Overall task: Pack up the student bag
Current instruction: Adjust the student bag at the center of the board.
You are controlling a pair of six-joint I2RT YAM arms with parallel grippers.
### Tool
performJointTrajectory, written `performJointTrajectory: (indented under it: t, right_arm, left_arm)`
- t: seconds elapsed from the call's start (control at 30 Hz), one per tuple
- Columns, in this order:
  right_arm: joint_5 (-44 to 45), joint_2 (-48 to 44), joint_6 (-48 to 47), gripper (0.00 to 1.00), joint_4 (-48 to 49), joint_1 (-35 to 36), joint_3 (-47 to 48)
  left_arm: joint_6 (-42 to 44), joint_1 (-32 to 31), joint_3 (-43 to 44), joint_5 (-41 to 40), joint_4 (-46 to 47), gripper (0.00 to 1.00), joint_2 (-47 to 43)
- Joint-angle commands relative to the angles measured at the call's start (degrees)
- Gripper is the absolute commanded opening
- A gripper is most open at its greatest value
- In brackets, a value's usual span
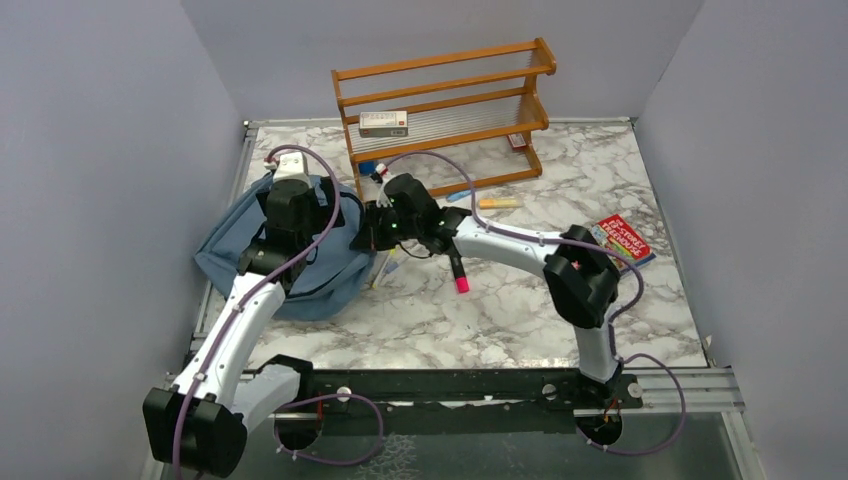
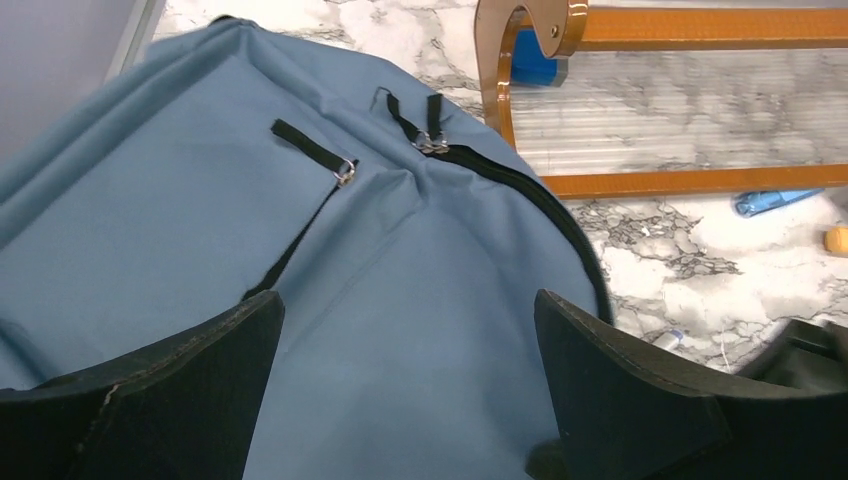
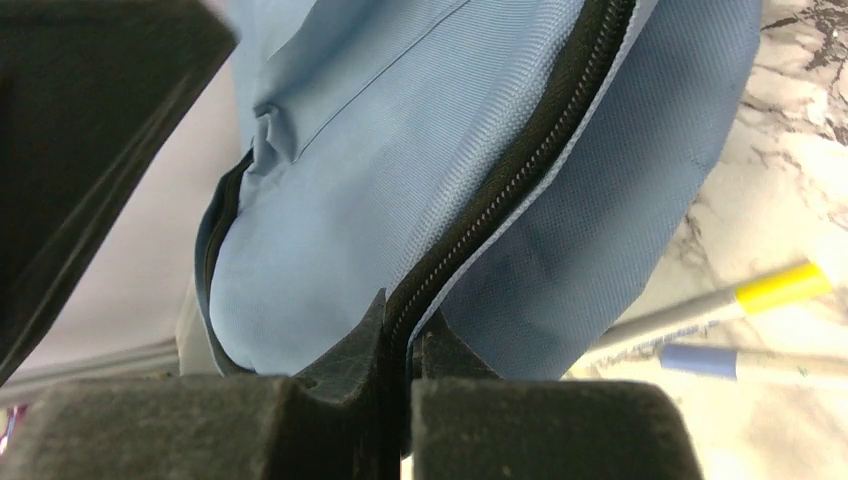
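Note:
The student bag lies at the left of the marble table, dusty blue with black zipper trim. My left gripper hangs open just above its front panel, nothing between the fingers; two metal zipper pulls lie ahead of it. From the right, my right gripper reaches the bag's right edge. In the right wrist view it is shut on the bag's black zipper trim, blue fabric on both sides of the fingers. The bag's inside is hidden.
A wooden rack stands at the back with a small box on its shelf. A pink marker, an orange item, a blue pen and a colourful book lie on the table. Two markers rest beside the bag.

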Motion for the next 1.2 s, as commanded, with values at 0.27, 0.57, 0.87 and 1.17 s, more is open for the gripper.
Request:
performJointTrajectory:
  t: [0.27,0.57,0.87,1.17]
  right_arm:
    - [5.65,-25.92,-10.47,0.01,-11.75,0.44,-13.90]
    - [16.46,-35.96,-16.93,0.01,-25.42,-4.97,-19.42]
    - [11.88,-36.01,-21.63,0.18,-24.28,-16.09,-27.05]
    - [23.89,-39.36,-18.81,0.49,-27.59,-16.37,-29.07]
  left_arm:
    - [-1.03,0.23,8.30,1.14,-4.79,0.98,-2.68]
    - [0.14,0.21,7.67,3.87,-3.95,0.98,0.04]
    - [1.06,0.23,7.24,9.71,-2.13,0.98,4.46]
    - [1.56,0.22,7.08,14.54,-1.48,0.98,9.32]
